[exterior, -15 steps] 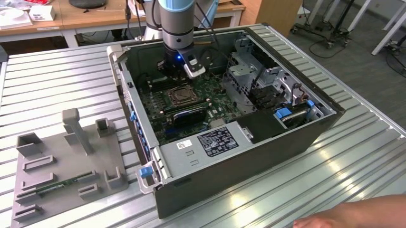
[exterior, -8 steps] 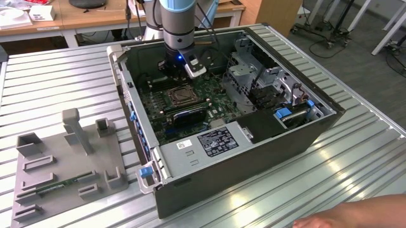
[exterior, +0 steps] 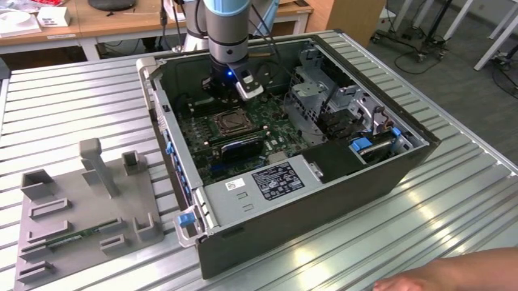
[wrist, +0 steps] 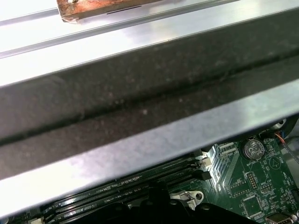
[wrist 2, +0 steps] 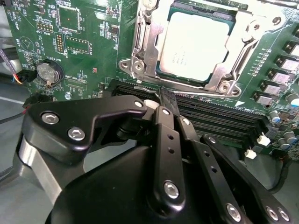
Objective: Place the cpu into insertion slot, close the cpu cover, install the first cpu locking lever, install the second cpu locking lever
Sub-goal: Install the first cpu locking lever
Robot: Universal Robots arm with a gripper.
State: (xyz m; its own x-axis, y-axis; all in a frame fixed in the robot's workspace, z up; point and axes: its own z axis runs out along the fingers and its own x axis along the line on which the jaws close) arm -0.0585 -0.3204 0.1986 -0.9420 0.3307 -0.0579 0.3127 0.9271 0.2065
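At slot edge: gripper fingers together, empty as far as seen, tip just beside cover. cpu seated in slot, cover down around it. Likely locking step in hand; calls for precise push, clear of memory slots.

The cpu, a flat square chip with a pale silvery-grey top, is seated level in the insertion slot, whose dark rim is surrounded by green circuit board. The cpu cover, a silvery metal frame with a large square cut-out, is lowered flat around the chip.
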